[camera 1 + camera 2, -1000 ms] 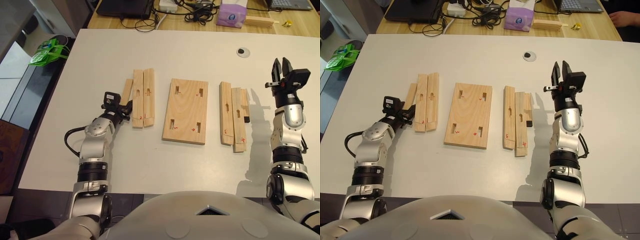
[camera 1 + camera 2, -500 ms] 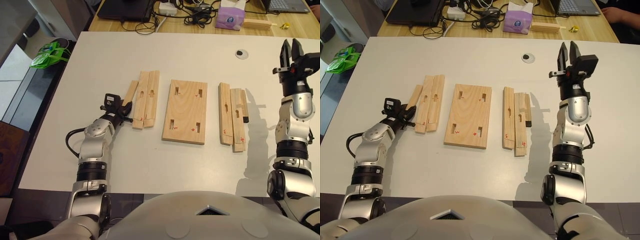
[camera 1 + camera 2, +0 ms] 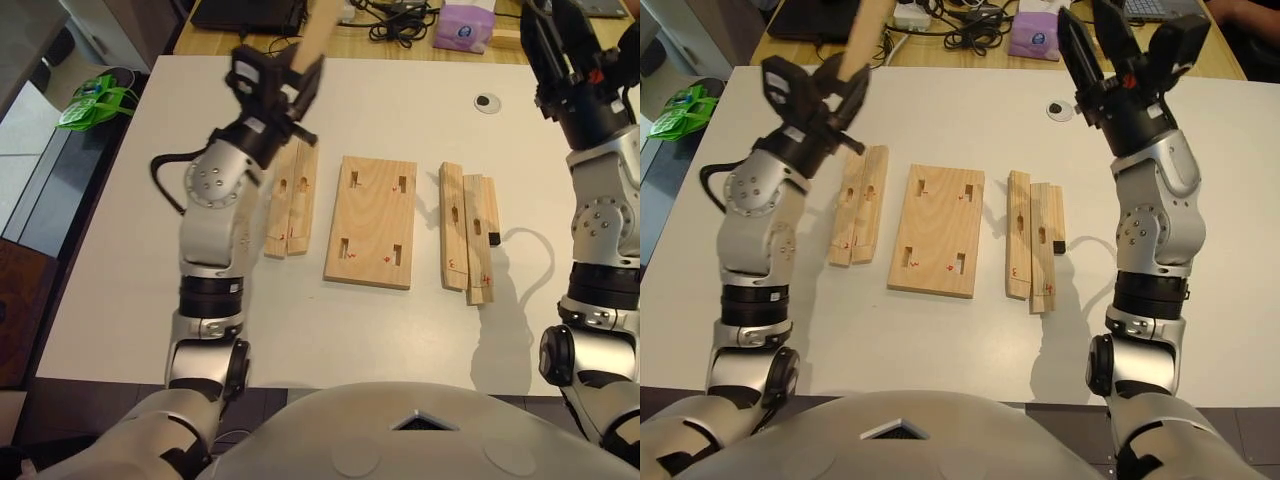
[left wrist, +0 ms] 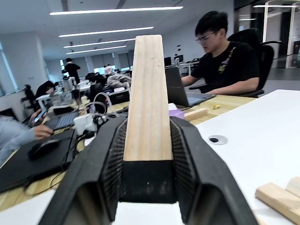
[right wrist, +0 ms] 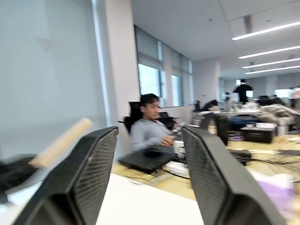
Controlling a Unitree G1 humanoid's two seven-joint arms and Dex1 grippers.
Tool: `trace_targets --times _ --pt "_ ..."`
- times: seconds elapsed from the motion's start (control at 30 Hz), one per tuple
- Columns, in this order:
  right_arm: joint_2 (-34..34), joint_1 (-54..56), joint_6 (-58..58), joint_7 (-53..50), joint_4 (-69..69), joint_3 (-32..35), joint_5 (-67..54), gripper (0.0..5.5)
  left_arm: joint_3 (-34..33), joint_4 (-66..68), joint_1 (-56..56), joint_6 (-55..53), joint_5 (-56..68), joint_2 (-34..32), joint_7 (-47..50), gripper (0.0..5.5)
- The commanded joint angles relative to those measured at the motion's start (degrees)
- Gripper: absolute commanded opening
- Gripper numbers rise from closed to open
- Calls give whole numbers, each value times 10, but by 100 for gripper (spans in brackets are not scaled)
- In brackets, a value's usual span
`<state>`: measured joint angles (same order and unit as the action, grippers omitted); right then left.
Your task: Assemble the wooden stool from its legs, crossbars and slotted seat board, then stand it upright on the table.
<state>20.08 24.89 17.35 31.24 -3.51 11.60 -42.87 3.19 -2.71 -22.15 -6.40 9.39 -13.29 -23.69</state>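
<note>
Purple tissue box (image 3: 462, 27) & cables (image 3: 975, 30) on rear desk (image 3: 230, 46); green bag (image 3: 95, 105) left of white table (image 3: 150, 250).

Table (image 3: 400, 330), contents by position:
- Centre: slotted seat board (image 3: 370, 222), flat.
- Left of it: two legs (image 3: 290, 195), side by side and touching.
- Right of it: further long pieces (image 3: 465, 245), packed side by side (exact count unclear).
- Behind those, near the far edge: small round disc (image 3: 485, 102).
- Above the left legs: left gripper (image 3: 280, 72), clamping a slat (image 4: 149, 93).
- Above the far right: right gripper (image 3: 1093, 40).
- Behind the table: desk (image 3: 240, 42) bearing a tissue box (image 3: 462, 25).
</note>
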Motion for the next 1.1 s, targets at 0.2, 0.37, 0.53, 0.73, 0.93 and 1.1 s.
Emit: trace_targets --times 0.2,0.37,0.53,0.73,0.93,1.1 --pt "-21 3 240 -42 -48 35 -270 416 48 74 -43 141 -19 49 -39 131" --pt "-48 13 255 -84 -37 35 -286 442 71 47 -32 153 -11 70 -52 131" --pt "-71 27 245 -105 -28 30 -271 442 92 36 -13 166 -6 78 -73 131" --pt "-82 30 241 -111 -34 32 -264 344 89 57 -1 187 -7 71 -89 131" --pt "-84 24 244 -107 -50 29 -267 242 86 64 0 197 -11 69 -86 131" --pt "-86 21 243 -109 -52 33 -268 162 88 58 2 200 -11 71 -84 131"
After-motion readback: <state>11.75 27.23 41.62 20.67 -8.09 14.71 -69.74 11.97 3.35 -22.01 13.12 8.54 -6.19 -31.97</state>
